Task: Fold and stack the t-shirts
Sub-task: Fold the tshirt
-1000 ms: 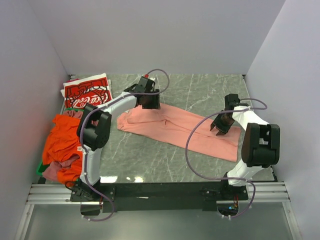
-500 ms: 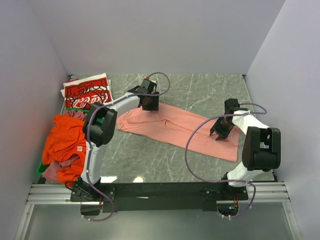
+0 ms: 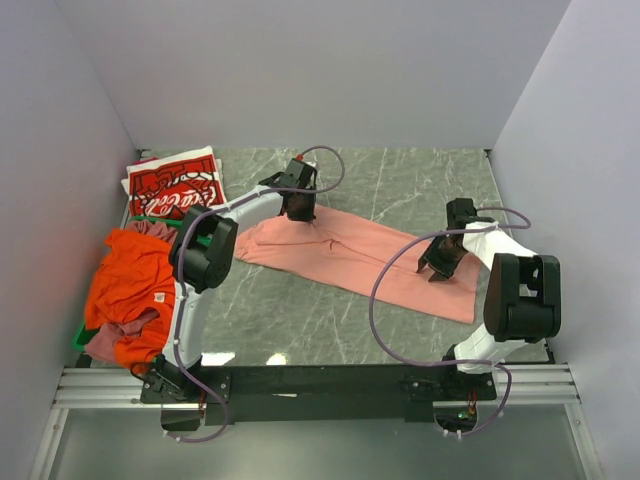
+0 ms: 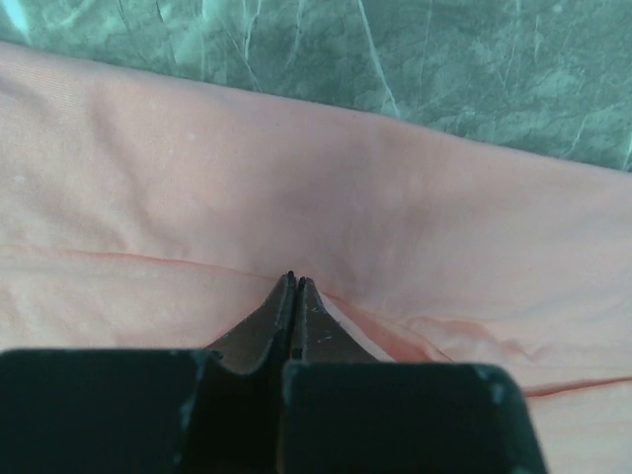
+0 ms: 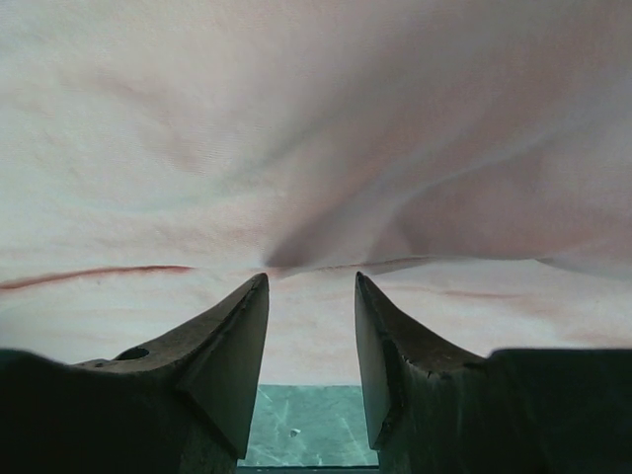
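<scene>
A salmon-pink t-shirt [image 3: 360, 256] lies folded into a long strip across the middle of the table. My left gripper [image 3: 300, 213] is over its left half. In the left wrist view that gripper [image 4: 296, 279] is shut, pinching a fold of the pink cloth [image 4: 326, 188] that puckers at its tips. My right gripper [image 3: 440, 264] is over the strip's right end. In the right wrist view it [image 5: 311, 282] stands open, with pink fabric [image 5: 296, 148] spread under and between the fingers. A red Coca-Cola t-shirt [image 3: 175, 185] lies folded at the back left.
An orange t-shirt [image 3: 130, 285] and a mauve one [image 3: 112, 342] are heaped on a green crate [image 3: 79, 338] at the left edge. Grey walls close in the marbled table [image 3: 410, 180] on three sides. The arm bases stand along the near rail.
The left gripper has closed on the pink shirt's fold; it was open before. The right gripper has shifted slightly toward the near rail over the shirt's right end.
</scene>
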